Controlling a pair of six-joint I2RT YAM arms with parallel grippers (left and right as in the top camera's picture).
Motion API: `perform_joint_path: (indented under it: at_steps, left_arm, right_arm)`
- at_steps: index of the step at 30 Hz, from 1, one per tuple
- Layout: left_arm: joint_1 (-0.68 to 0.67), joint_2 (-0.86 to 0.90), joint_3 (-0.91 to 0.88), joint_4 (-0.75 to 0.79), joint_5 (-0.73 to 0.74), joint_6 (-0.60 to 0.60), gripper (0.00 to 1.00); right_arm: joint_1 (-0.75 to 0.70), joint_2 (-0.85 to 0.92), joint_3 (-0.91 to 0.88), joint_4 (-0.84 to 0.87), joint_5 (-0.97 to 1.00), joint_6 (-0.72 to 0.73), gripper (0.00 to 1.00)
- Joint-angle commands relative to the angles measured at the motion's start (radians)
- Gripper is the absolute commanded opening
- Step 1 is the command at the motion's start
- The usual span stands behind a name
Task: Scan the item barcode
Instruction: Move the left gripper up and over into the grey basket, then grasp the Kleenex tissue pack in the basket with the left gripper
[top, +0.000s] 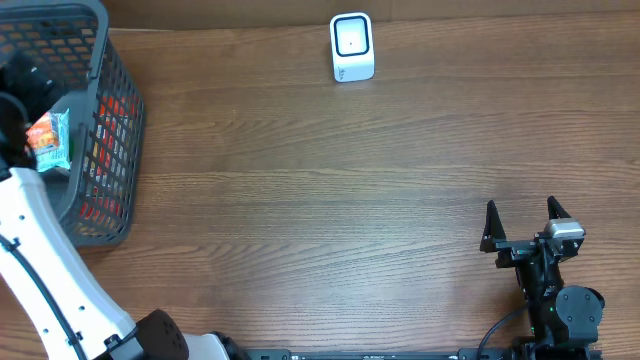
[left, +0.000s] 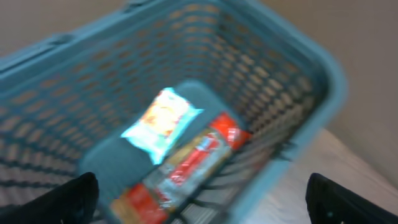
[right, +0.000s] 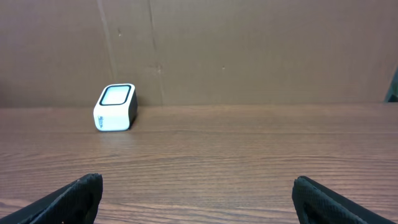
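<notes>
A white barcode scanner (top: 351, 46) with a dark-rimmed window stands at the table's far edge and also shows far left in the right wrist view (right: 115, 107). A light-blue and orange snack packet (left: 163, 123) lies in the grey-blue basket (left: 311, 56), beside a long red packet (left: 193, 165). My left gripper (left: 200, 202) hangs open over the basket with nothing between its fingers; the view is blurred. Overhead, the snack packet (top: 48, 140) lies just below the left gripper (top: 22, 85). My right gripper (top: 521, 222) rests open and empty near the table's front right.
The mesh basket (top: 120, 110) fills the table's far left corner, with the white left arm (top: 40, 260) reaching over its near side. Brown board (right: 249, 50) backs the table behind the scanner. Bare wood lies between the basket and the right gripper.
</notes>
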Motion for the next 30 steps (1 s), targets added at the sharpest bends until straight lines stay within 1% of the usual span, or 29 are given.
perform_joint_path:
  at_steps: [1, 8, 11, 12, 14, 17, 19, 23, 25, 30]
  left_arm:
    - [0.025, 0.013, 0.011, -0.014, -0.024, 0.012, 1.00]
    - [0.033, 0.097, 0.008, -0.035, -0.024, 0.024, 1.00]
    - [0.033, 0.135, 0.008, -0.038, -0.021, 0.058, 1.00]
    - [0.033, 0.145, 0.008, -0.033, -0.004, 0.075, 1.00]
    - [0.042, 0.163, 0.008, -0.013, 0.079, 0.125, 1.00]
    - [0.079, 0.193, 0.031, 0.004, 0.203, 0.132, 1.00]
    - [0.114, 0.225, 0.077, -0.013, 0.276, 0.131, 1.00]
    - [0.207, 0.326, 0.218, -0.092, 0.405, 0.120, 1.00]
    - [0.247, 0.371, 0.257, -0.124, 0.431, 0.122, 0.99]
    - [0.309, 0.451, 0.259, -0.147, 0.448, 0.121, 1.00]
  right_arm:
    - [-0.003, -0.008, -0.011, 0.003, -0.005, -0.001, 1.00]
    - [-0.003, -0.008, -0.011, 0.003, -0.006, -0.001, 1.00]
    - [-0.003, -0.008, -0.011, 0.003, -0.006, -0.001, 1.00]
    - [-0.003, -0.008, -0.011, 0.003, -0.006, -0.001, 1.00]
    - [-0.003, -0.008, -0.011, 0.003, -0.006, -0.001, 1.00]
    - [-0.003, -0.008, -0.011, 0.003, -0.006, -0.001, 1.00]
    - [-0.003, -0.008, -0.011, 0.003, -0.006, -0.001, 1.00]
    - [-0.003, -0.008, -0.011, 0.003, -0.005, -0.001, 1.00]
    - [-0.003, -0.008, -0.011, 0.003, -0.005, -0.001, 1.00]
    - [-0.003, -0.008, -0.011, 0.003, -0.006, -0.001, 1.00]
